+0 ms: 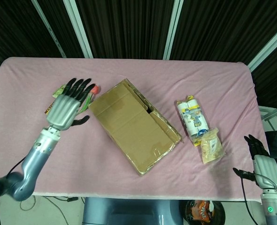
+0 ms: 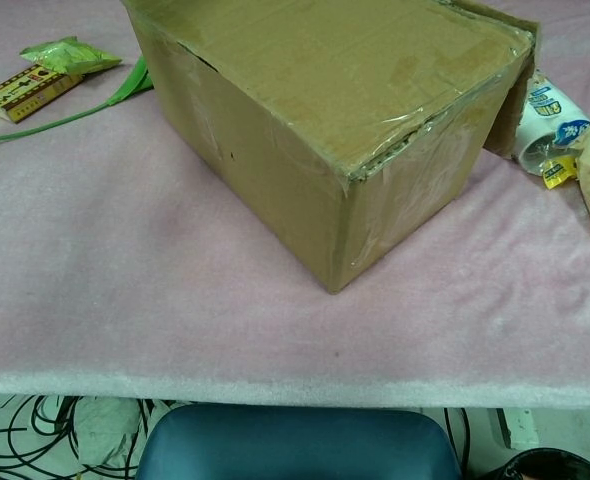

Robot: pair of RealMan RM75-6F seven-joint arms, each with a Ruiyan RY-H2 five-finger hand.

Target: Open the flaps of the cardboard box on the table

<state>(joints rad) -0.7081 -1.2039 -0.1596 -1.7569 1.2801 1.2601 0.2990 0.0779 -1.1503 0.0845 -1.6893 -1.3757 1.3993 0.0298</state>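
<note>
1. The desk (image 1: 129,70) is covered with a pink cloth and carries the box, the packages and the green stem.
2. The cardboard box (image 1: 134,124) sits near the middle of the desk, turned at an angle to its edges. Its large top flaps lie flat and nearly closed; on the far right side a narrow dark gap shows, and one flap edge sticks out a little past the box's right corner. Clear tape shines along the near top edge in the chest view.
3. The left hand (image 1: 69,107) hovers above the desk just left of the box, fingers straight and spread, holding nothing. It does not touch the box.
4. The right hand (image 1: 262,157) is at the lower right, off the desk's near right corner, well apart from the box. Its dark fingers point upward, apart, with nothing in them.
5. A white roll package (image 1: 192,119) with blue and yellow print lies right of the box.
6. A clear snack bag (image 1: 211,146) with pale contents lies touching the near end of the roll package.
7. A green packet (image 2: 67,52) and a small yellow patterned box (image 2: 25,90) lie at the left of the desk, partly under the left hand in the head view.
8. A green stem (image 2: 85,112) lies beside them, reaching toward the box.
</note>
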